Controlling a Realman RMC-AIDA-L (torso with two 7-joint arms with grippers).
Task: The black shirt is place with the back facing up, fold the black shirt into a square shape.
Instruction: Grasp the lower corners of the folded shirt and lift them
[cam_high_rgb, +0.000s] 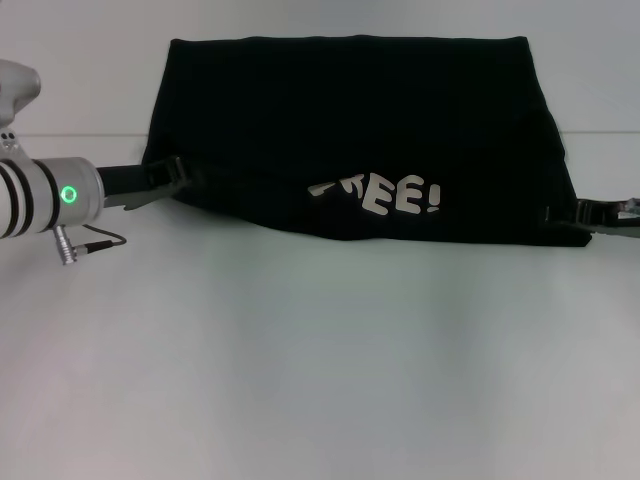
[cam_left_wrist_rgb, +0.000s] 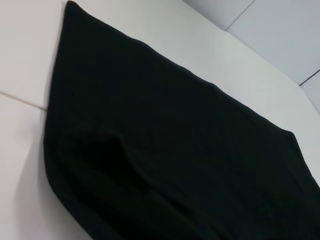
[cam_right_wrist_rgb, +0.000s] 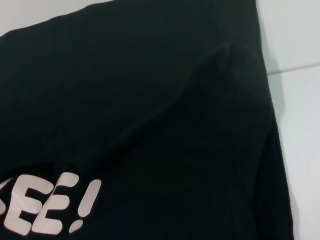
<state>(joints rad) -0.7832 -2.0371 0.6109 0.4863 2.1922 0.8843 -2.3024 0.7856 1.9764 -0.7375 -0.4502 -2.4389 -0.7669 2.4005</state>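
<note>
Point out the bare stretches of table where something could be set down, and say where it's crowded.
The widest free patch is the white table in front of the black shirt, spanning the near edge. A narrow strip lies behind the shirt's far edge. Crowded: the shirt's near-left corner, where the left gripper sits, and the near-right corner at the right gripper.

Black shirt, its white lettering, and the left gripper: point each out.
black shirt (cam_high_rgb: 350, 100), head view, on its plain upper panel.
white lettering (cam_high_rgb: 395, 196), head view, on the letters "EE".
left gripper (cam_high_rgb: 172, 178), head view, at the shirt's left edge.
</note>
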